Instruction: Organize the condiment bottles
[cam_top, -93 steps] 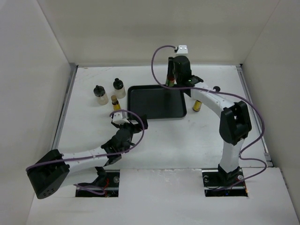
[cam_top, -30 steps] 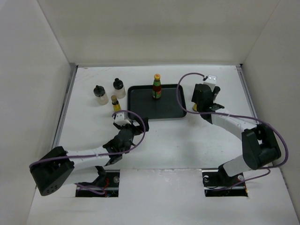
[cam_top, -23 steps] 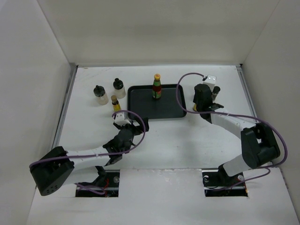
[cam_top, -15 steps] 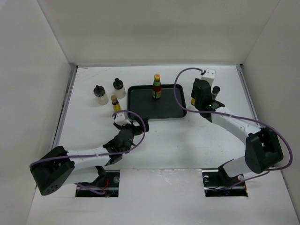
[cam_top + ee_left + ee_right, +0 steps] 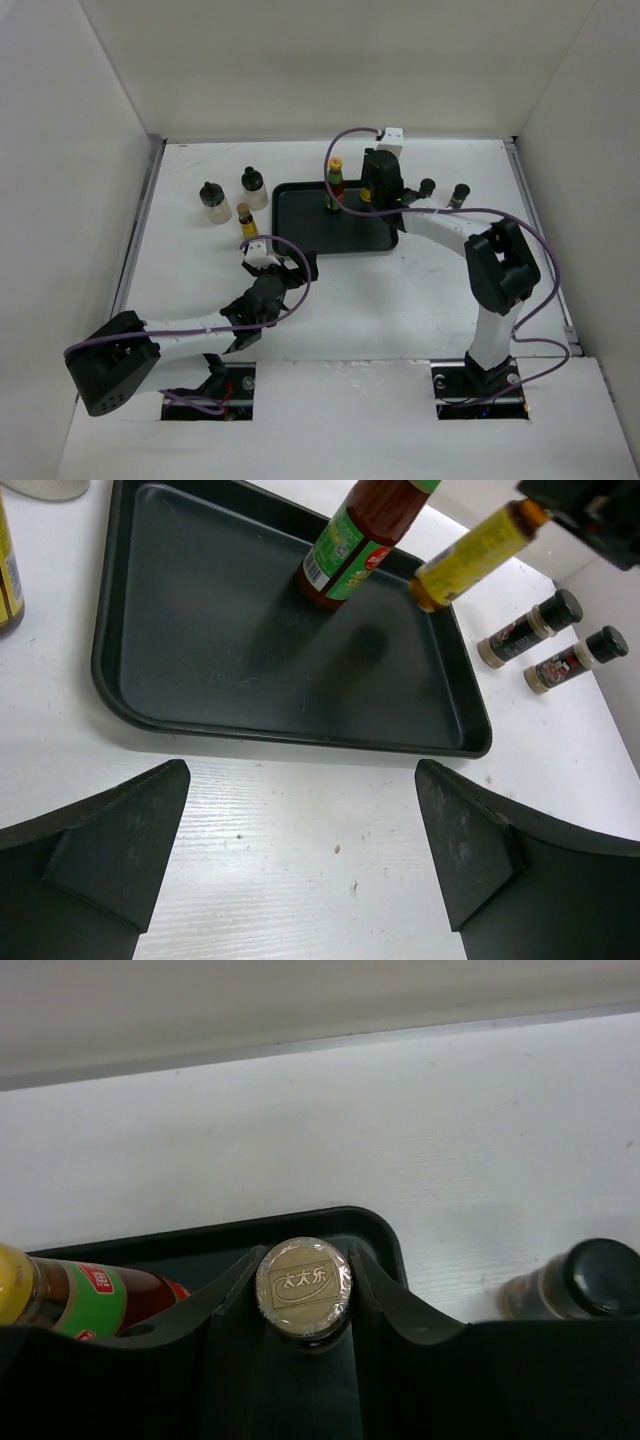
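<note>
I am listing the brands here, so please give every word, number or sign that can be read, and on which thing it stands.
"太太乐": on the gold cap of the slim bottle held in the right claw.
Red bottle, green label: print too small to read.
Black-capped shaker and its twin: labels blurred.
Nothing else can be read.

Black tray (image 5: 220,660), white tabletop (image 5: 300,880). Red bottle (image 5: 350,555): green label, yellow cap. Slim bottle (image 5: 470,560): yellow label, gold cap printed with characters. Squat bottles (image 5: 213,205) (image 5: 254,190): whitish, black caps.
</note>
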Available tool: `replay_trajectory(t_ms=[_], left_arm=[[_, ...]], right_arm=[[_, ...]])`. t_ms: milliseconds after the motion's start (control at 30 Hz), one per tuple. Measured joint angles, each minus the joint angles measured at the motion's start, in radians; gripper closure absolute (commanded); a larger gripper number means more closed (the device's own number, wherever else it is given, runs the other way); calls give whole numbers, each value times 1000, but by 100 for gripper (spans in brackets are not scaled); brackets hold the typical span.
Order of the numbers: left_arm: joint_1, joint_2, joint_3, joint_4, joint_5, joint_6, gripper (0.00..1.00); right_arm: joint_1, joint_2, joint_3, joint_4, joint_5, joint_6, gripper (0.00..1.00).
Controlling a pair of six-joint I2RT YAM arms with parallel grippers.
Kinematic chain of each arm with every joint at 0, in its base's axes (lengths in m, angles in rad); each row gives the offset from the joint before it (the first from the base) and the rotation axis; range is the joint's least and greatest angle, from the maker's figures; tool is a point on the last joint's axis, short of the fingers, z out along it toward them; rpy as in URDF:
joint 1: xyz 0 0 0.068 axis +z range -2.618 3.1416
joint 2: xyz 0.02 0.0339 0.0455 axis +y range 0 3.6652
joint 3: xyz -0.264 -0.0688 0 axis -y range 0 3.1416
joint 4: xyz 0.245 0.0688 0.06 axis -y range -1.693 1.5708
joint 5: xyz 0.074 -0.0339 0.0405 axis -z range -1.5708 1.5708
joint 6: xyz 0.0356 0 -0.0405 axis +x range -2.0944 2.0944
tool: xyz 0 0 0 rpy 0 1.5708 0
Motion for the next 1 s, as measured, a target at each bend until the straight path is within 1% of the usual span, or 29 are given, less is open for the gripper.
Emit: replay_trajectory(t_ms=[167,233,267,300,367,400,500,567,667,767,900,1000], left_arm=[[0,2,0,0,0,0,0],[0,2,0,0,0,0,0],[0,2,0,0,0,0,0],[0,3,0,0,0,0,0],[0,4,0,0,0,0,0],[0,5,0,0,0,0,0],[0,9,0,0,1,0,0],[0,9,0,0,2,0,0],[1,10,1,0,5,0,0],[1,14,1,0,8,0,0],[1,15,2,0,11,0,0],[1,18,3,0,16,-2,0]], right_arm=[[27,99,52,1,-10,0,66],[39,122,61,0,-11,1,64],[47,131,61,1,-11,2,62],[54,137,62,9,-9,0,57],[66,137,63,14,-7,4,46],[71,137,63,20,-6,8,42],[82,137,62,41,-2,16,35],[86,131,53,43,4,19,34],[86,95,14,40,5,26,29],[85,16,-42,26,6,32,25],[64,-135,-148,23,8,49,25],[3,-224,-219,35,8,67,25]])
